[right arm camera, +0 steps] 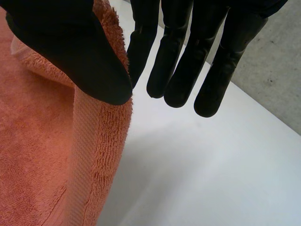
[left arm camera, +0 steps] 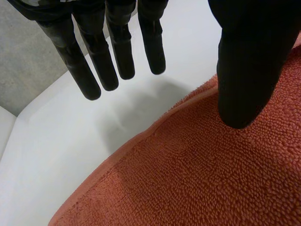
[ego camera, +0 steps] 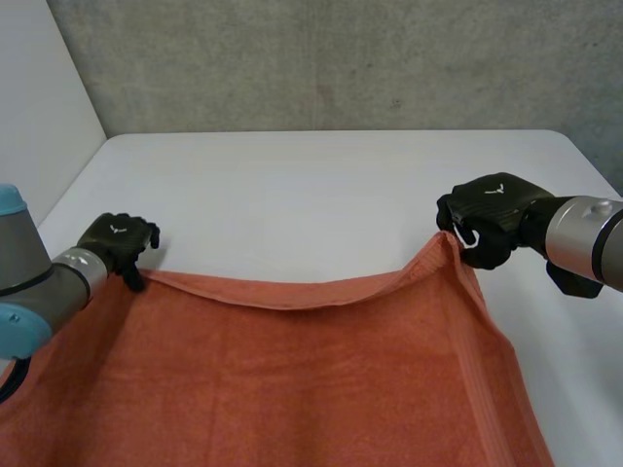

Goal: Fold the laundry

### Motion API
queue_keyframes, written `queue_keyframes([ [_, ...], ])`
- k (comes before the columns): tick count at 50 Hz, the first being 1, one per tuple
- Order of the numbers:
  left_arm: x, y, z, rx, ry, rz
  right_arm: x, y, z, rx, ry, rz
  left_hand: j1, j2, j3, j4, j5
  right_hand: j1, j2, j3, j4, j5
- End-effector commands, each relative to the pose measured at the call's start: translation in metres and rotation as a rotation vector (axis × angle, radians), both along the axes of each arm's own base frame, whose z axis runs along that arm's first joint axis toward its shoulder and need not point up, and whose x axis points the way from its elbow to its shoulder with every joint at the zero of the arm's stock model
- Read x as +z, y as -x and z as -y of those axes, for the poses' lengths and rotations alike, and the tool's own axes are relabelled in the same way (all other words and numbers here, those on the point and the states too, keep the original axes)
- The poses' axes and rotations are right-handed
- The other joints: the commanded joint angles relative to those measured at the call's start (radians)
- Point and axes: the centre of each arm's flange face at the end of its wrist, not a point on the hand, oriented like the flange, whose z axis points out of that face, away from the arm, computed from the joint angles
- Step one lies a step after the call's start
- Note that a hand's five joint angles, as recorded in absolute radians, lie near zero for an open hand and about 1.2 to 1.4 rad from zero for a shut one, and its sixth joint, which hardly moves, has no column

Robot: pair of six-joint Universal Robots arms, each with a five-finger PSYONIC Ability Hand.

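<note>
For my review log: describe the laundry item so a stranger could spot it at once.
On the white table, across its near side, lies an orange terry towel. It is the only cloth there, its far right corner pinched up by the right hand.

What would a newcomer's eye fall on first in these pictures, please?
The orange terry towel spread over the white table. The black right hand pinches its far right corner, lifted, between thumb and fingers; the black left hand is open at the far left corner.
</note>
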Motion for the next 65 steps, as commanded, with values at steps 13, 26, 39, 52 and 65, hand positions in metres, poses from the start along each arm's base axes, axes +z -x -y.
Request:
queue_keyframes([
  [13, -0.009, 0.000, 0.000, 0.000, -0.023, 0.001, 0.028, 0.001, -0.004, -0.031, 0.077, 0.087, 0.250, 0.244, 0.244, 0.248, 0.247, 0.436, 0.223, 0.218, 0.208, 0.236],
  [26, -0.013, 0.000, 0.001, -0.002, -0.029, 0.001, 0.036, 0.002, -0.005, -0.035, 0.104, 0.102, 0.487, 0.481, 0.481, 0.486, 0.485, 0.436, 0.223, 0.218, 0.208, 0.236],
  [39, -0.006, -0.002, 0.003, 0.015, -0.010, 0.004, 0.033, 0.003, -0.005, -0.037, 0.098, 0.092, 0.875, 0.869, 0.869, 0.873, 0.872, 0.436, 0.223, 0.218, 0.208, 0.236],
  [52, 0.033, 0.006, 0.046, 0.010, 0.253, -0.013, 0.000, -0.006, 0.051, -0.100, 0.086, 0.047, 0.875, 0.869, 0.869, 0.873, 0.872, 0.436, 0.223, 0.218, 0.208, 0.236],
  [65, 0.245, 0.035, 0.041, 0.089, 0.849, -0.335, 0.162, -0.005, 0.119, -0.296, 0.839, 0.528, 0.875, 0.869, 0.869, 0.873, 0.872, 0.436, 0.223, 0.218, 0.208, 0.236],
])
